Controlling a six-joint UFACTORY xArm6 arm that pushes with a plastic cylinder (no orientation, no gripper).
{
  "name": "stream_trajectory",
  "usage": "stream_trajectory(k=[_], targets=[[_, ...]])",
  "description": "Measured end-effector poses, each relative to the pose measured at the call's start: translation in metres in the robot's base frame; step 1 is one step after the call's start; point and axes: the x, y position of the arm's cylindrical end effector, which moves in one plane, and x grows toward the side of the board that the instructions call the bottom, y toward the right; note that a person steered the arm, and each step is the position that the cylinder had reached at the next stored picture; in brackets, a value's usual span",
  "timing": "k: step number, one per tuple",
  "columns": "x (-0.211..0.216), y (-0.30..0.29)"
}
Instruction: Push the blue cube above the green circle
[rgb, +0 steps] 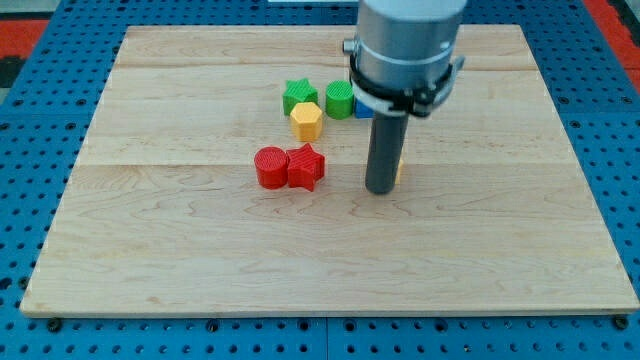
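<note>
Though mostly hidden, blue cube (363, 110) behind arm (405, 50).

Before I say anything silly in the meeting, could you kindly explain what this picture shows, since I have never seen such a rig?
This single camera view looks down on a wooden board. The grey cylinder at the view's top is the end of a robot arm; it has no pincer, only a dark rod. My tip slides on the board and pushes blocks, so nothing is held. On the board lie a green star, a green circle, a yellow hexagon, a red cylinder and a red star. The blue cube and a yellow block are mostly hidden behind the rod.
</note>
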Motion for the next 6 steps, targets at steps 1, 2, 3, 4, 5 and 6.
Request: stream_trajectory(k=[1,2,3,4,5,6], targets=[[-0.034,0.018],[-0.045,0.045],[-0.036,0.087],[-0.071,0.091],[-0.093,0.048],[-0.129,-0.014]])
